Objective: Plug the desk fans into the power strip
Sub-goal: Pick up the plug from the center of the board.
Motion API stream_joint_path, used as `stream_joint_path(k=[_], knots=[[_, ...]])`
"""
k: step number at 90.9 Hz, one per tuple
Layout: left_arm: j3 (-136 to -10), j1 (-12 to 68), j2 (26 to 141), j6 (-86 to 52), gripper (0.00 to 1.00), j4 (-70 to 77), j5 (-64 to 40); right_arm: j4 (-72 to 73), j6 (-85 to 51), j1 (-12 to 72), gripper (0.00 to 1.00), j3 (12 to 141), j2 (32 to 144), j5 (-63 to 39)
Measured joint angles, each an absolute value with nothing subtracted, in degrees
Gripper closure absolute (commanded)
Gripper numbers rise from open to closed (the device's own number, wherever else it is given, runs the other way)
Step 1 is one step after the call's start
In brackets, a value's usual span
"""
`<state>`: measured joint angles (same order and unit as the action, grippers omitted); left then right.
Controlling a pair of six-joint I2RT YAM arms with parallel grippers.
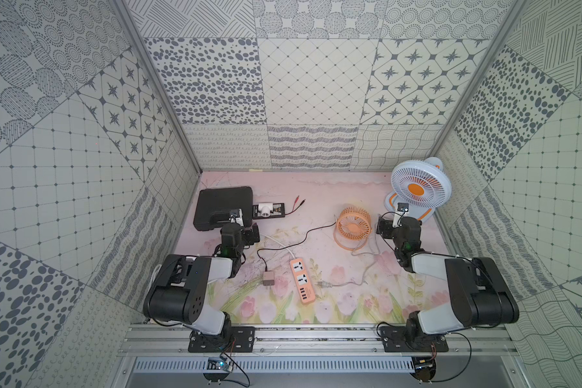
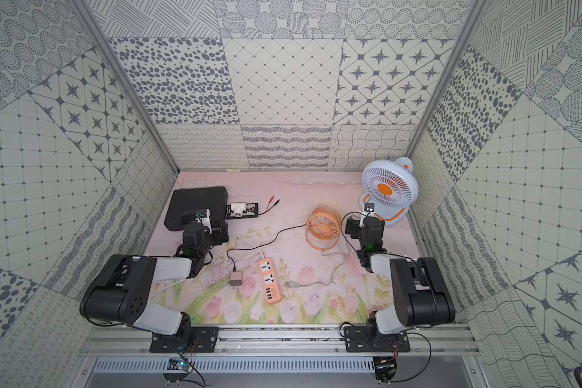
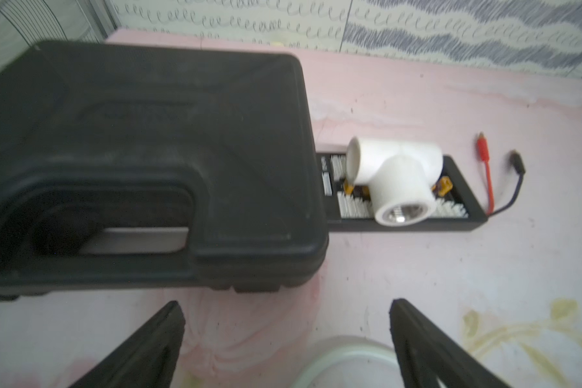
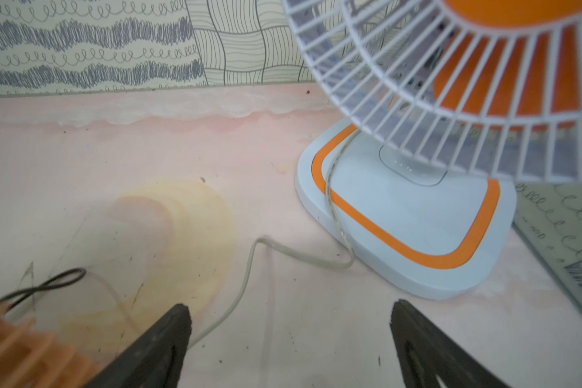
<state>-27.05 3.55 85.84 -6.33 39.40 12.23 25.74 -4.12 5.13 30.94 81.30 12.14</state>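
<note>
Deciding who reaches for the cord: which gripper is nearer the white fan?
Right. The right gripper sits just in front of the white fan; the left gripper is across the table, by the black case.

Floral mat [image 1: 316, 201]: power strip [image 1: 302, 280], desk fan [image 1: 417, 188], case [image 1: 224, 205]

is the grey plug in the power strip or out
Out: the plug lies loose beside the power strip; both sockets are empty.

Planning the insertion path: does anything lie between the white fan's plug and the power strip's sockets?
Nothing visible does. The plug lies on bare mat just right of the power strip, whose sockets are empty. The grey adapter lies on the strip's far side, out of the way.
</note>
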Motion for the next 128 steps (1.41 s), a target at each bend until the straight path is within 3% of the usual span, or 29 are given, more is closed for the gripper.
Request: stream_joint_path(k=[6, 11, 20, 29, 42, 51, 58, 70, 83, 101, 128], knots=[[-32.0, 3.6, 82.1, -7.6, 0.08, 33.3, 14.1, 18.5, -7.2, 6.6, 0.03, 36.7, 75.2, 14.6], [-36.9, 3.6, 78.6, -9.7, 0.17, 27.2, 15.7, 17.6, -11.7, 7.4, 0.03, 37.6, 68.8, 16.3], [-44.8, 3.7, 73.1, -16.3, 0.24, 15.0, 17.9, 9.3, -23.4, 5.3, 0.10, 37.8, 58.9, 18.0], [-48.7, 4.8, 67.5, -23.8, 0.29, 2.4, 18.3, -3.5, -30.6, 4.0, 0.03, 41.8, 57.4, 17.9], [-46.0, 16.1, 59.1, -33.6, 0.27, -12.5, 17.1, -23.5, -35.4, 17.2, 0.03, 52.1, 64.5, 21.9], [-42.0, 26.3, 56.5, -39.7, 0.33, -20.5, 16.1, -32.0, -37.7, 27.7, 0.03, 55.2, 66.4, 24.5], [-38.6, 31.9, 55.7, -44.1, 0.36, -25.1, 15.3, -36.3, -39.9, 31.3, 0.03, 55.3, 65.7, 24.5], [-34.0, 37.9, 54.8, -50.4, 0.38, -31.8, 13.8, -35.3, -42.3, 31.8, 0.03, 49.6, 59.5, 23.4], [-31.6, 40.4, 55.5, -54.6, 0.40, -35.4, 12.0, -34.4, -44.7, 30.3, 0.15, 43.9, 53.1, 17.7], [-30.7, 41.3, 59.5, -57.3, 0.38, -36.6, 10.9, -31.4, -44.8, 30.1, 0.27, 44.4, 57.8, 6.8], [-32.8, 41.2, 68.1, -57.6, 0.41, -34.1, 11.0, -31.2, -44.2, 39.5, 0.28, 44.4, 62.0, 2.5]])
